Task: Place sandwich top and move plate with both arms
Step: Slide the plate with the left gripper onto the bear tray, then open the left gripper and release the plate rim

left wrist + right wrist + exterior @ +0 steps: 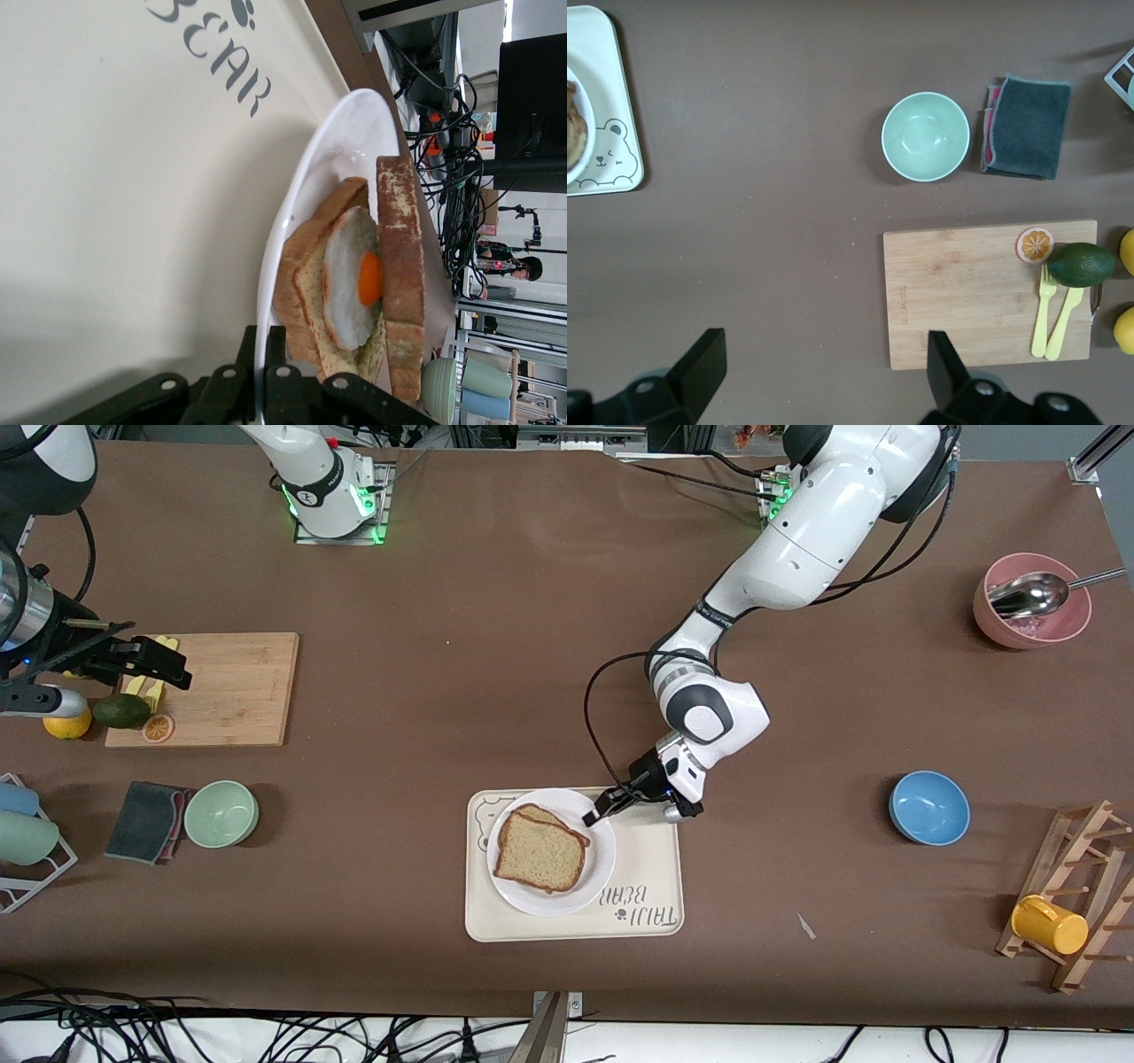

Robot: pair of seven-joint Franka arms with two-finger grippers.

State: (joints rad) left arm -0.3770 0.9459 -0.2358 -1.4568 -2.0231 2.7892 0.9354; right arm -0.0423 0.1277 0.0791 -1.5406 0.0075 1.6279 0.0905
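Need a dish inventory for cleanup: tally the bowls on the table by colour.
Pale green round bowl: 1
Blue round bowl: 1
Pink round bowl holding a metal ladle: 1
Total: 3

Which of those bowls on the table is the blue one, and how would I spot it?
Start at the wooden mug rack with the yellow mug, at the left arm's end of the table. The blue bowl stands beside it, toward the cream tray. It is empty, whereas the pink bowl holds a ladle.
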